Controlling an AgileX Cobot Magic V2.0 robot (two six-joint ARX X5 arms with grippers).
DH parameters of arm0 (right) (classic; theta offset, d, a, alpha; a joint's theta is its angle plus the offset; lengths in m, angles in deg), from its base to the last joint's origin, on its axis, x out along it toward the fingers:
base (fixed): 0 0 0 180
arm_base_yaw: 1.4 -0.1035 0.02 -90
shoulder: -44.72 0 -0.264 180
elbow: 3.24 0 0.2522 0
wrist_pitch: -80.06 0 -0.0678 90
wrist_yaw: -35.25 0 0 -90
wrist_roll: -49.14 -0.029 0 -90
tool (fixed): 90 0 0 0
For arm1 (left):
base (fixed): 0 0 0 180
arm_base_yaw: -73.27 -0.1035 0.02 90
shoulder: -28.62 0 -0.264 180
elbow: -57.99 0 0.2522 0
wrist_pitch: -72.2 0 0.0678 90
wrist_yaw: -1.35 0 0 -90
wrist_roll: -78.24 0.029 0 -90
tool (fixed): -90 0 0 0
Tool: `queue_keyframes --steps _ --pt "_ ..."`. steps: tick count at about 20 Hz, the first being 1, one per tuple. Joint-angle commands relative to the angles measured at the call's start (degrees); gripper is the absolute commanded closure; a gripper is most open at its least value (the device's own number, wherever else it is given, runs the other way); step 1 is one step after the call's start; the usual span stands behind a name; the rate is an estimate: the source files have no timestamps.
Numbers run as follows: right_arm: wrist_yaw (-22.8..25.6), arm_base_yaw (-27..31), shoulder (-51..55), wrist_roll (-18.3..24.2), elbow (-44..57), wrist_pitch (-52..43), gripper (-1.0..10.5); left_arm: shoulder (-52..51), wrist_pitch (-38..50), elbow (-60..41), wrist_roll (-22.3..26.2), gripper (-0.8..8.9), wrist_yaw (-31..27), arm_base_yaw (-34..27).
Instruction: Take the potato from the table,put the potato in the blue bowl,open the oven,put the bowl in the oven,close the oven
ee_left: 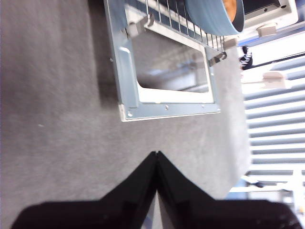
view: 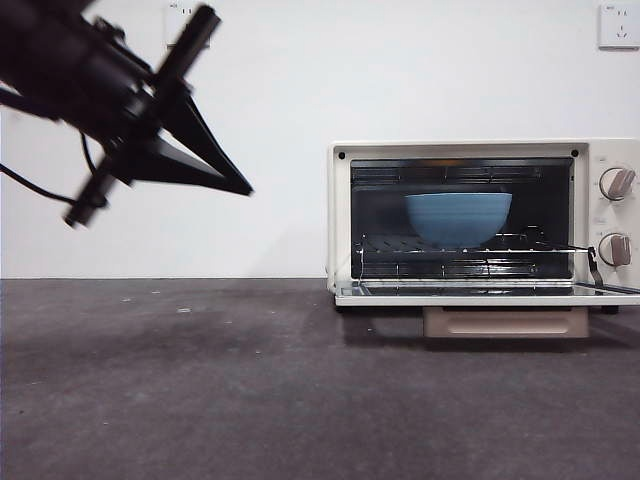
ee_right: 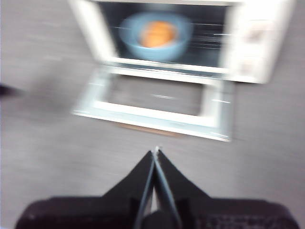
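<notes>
A gripper (view: 235, 185) hangs at ten o'clock, jaws pressed together, holding nothing. At three o'clock the oven (view: 480, 150) stands with its door (view: 480, 293) down; the blue bowl (view: 459, 217) sits on its rack, holding the potato (ee_right: 156, 34).

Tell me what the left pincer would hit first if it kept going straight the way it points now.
Probably the oven's open door: in its wrist view the shut left pincer points across bare table at the door's front edge. Depth is uncertain; it might pass above it.
</notes>
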Motion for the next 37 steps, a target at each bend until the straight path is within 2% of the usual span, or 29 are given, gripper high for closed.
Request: queue_keyframes --steps 1,5,7,12,15,19,24,28,33,37 --pt "-2.12 0.0 -0.04 -3.43 2.62 -3.58 9.6 5.46 4.9 -0.39 -8.44 8.21 0.85 -0.13" --pt "-2.12 0.0 -0.04 -4.28 4.83 -4.92 9.6 13.18 7.78 -0.17 -16.26 8.21 -1.09 0.15" --pt "-2.19 0.0 -0.04 -4.28 4.83 -6.19 9.6 15.08 9.07 -0.11 -18.56 8.21 -2.03 0.42" --pt "-2.19 0.0 -1.16 -4.42 4.83 -7.93 9.6 15.85 8.96 1.49 -19.3 8.2 -6.69 3.13" --pt "-3.19 0.0 -2.95 -4.42 4.83 -8.66 9.6 16.04 5.68 2.93 -20.96 8.2 -8.79 3.89" --pt "-6.88 0.0 -4.37 -5.14 4.83 -11.76 9.6 18.45 4.26 5.33 -21.49 8.2 -7.91 4.0" --pt "-6.84 0.0 -4.48 -5.55 4.83 -11.87 9.6 24.09 2.95 11.69 -21.79 8.2 -6.49 6.82" --pt "-6.82 0.0 -4.48 -5.53 4.83 -11.72 9.6 24.57 -1.49 13.77 -21.4 8.2 -9.09 8.07" --pt "-6.8 0.0 -4.48 -5.44 4.83 -11.98 9.6 26.05 -1.09 13.77 -20.96 8.2 -8.66 8.15" --pt "-6.82 0.0 -4.48 -5.44 4.83 -11.93 9.6 26.88 2.45 13.86 -22.01 8.2 -6.84 8.13"
